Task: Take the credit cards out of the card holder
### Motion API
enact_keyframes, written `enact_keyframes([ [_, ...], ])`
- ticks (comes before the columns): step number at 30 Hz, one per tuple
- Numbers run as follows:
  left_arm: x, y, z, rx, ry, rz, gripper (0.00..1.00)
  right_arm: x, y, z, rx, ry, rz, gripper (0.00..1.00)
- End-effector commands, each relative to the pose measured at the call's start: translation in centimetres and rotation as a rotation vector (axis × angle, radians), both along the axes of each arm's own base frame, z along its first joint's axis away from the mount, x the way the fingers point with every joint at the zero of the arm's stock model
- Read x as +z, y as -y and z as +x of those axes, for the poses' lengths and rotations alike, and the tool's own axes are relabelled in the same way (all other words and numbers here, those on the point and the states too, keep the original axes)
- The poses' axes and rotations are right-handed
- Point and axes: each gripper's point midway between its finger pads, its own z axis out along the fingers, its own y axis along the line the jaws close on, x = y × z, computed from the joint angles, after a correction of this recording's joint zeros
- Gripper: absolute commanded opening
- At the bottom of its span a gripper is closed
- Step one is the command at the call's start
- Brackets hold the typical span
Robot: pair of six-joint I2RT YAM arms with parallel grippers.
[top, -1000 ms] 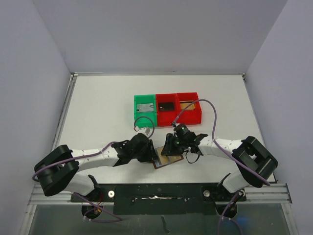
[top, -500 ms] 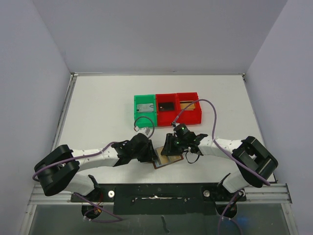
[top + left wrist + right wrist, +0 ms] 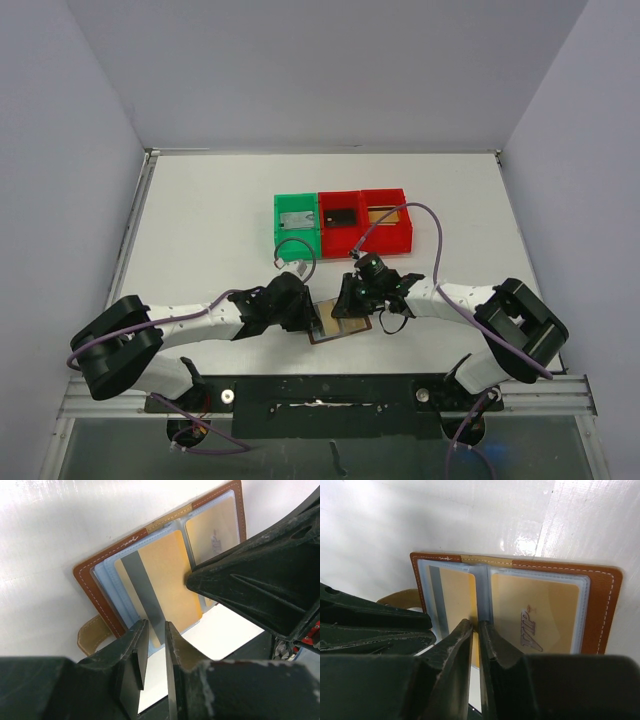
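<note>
The brown card holder (image 3: 352,326) lies open on the table between my two grippers. In the left wrist view its brown edge (image 3: 95,587) frames pale blue pockets. A gold credit card (image 3: 165,575) with a grey stripe sticks partly out of one pocket. My left gripper (image 3: 156,630) is shut on this card's near edge. A second gold card (image 3: 540,615) marked VIP sits inside the other pocket. My right gripper (image 3: 476,626) is shut on the holder's pocket edge at the middle fold, holding the card holder (image 3: 605,605) down.
A green bin (image 3: 297,222) and two red bins (image 3: 341,222) (image 3: 386,215) stand in a row behind the holder, each with a flat card-like thing inside. A tan strap (image 3: 90,632) sticks out of the holder's side. White walls enclose the table.
The gold card has shifted a little to the left, and my left gripper has closed in place. The right gripper has stayed on the fold.
</note>
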Motion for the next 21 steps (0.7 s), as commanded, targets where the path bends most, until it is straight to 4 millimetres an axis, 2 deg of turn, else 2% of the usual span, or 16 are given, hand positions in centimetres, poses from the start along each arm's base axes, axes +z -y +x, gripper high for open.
enact_keyframes([
  [1, 0.7, 0.5, 0.6, -0.005, 0.024, -0.019, 0.18, 1.8, -1.0, 1.0, -0.012, 0.057, 0.051, 0.11],
  [9, 0.1, 0.1, 0.6, -0.011, 0.02, 0.013, 0.17, 2.0, -0.6, 0.9, -0.027, 0.048, 0.093, 0.09],
  [15, -0.5, -0.1, 0.5, -0.01, 0.014, 0.04, 0.17, 2.1, -1.0, 0.7, -0.017, 0.034, 0.138, 0.21],
  [21, -0.5, -0.9, 1.0, 0.005, 0.023, 0.101, 0.22, 1.8, -1.1, 0.8, -0.019, 0.03, 0.141, 0.13],
])
